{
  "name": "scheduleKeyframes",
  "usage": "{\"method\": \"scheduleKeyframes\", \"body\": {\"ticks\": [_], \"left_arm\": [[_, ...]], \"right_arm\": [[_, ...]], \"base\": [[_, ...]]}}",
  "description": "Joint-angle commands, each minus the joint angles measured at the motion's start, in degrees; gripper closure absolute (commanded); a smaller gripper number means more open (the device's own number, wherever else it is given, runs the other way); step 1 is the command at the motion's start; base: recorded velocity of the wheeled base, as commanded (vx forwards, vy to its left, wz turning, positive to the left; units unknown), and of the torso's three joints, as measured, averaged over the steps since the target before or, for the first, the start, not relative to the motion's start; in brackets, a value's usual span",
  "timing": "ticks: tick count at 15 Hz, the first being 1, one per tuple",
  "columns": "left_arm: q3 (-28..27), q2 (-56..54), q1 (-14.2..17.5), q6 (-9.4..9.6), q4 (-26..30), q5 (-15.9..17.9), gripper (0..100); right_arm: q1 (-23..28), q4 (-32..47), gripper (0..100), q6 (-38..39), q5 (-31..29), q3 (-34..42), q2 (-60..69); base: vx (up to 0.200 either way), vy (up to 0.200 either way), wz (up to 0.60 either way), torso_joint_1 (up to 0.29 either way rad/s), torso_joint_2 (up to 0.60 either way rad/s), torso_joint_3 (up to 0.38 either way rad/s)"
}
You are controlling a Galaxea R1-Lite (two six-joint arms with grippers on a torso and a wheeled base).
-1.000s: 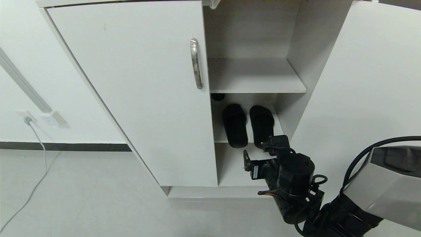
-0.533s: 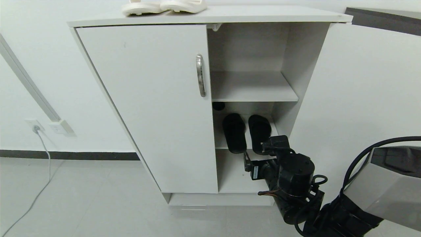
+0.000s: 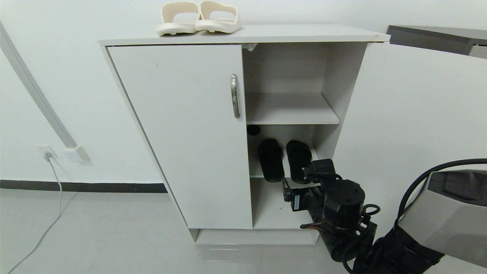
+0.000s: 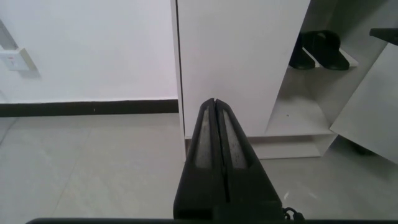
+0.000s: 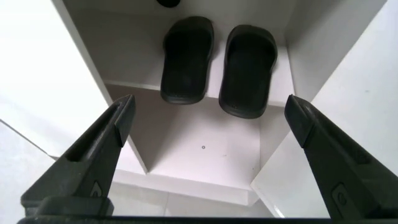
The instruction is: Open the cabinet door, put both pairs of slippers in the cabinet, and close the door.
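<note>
I count 2 prs of slippers, 4 in all, plus 1 cabinet (image 3: 243,36) w/ 2 doors. The black pr (image 3: 271,160) is inside, side by side on the middle shelf (image 3: 254,171) of the open half, lying flat, plain wide-strap slides; their near ends stick out a bit past the shelf's front edge. The cream pr (image 3: 218,24) sits on the cabinet top, over the closed door (image 3: 182,129), the two touching or nearly so, same open-toe slide shape, straps arching up. The closed door carries 1 metal bar handle (image 3: 235,96), upright, at its inner edge. The open door (image 3: 411,114) is swung wide twd my right. On the open side I see 3 compartments: the upper shelf (image 3: 291,110), the middle one w/ the black pr and 1 small dark round thing (image 3: 253,130) at the back, can't tell what it is, and the bottom compartment (image 3: 270,209). My right gripper (image 5: 209,109) hangs in front of the opening, just below and near the black pr, fingers spread wide, nothing between them. My left gripper (image 4: 214,102) is low over the floor (image 4: 93,162), off to the closed-door side, fingers pressed together w/ nothing in them. 1 wall socket (image 3: 47,154) w/ a cable (image 3: 45,224) running down across the floor.
</note>
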State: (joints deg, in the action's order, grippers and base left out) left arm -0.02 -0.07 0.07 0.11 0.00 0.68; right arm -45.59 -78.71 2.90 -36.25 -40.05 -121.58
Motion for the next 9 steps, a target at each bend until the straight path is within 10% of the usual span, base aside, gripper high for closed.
{"method": "scheduleKeyframes", "body": {"ticks": [1,9], "left_arm": [[-0.06,0.07,0.01,-0.02,0.00,0.02,100],[0.02,0.07,0.01,-0.11,-0.09,-0.07,100]], "right_arm": [[-0.02,-0.04,0,0.00,0.04,0.06,-0.24],[-0.02,0.05,0,0.00,0.13,0.06,-0.50]], "base": [[0.000,0.000,0.00,0.000,0.00,0.000],[0.000,0.000,0.00,0.000,0.00,0.000]]}}
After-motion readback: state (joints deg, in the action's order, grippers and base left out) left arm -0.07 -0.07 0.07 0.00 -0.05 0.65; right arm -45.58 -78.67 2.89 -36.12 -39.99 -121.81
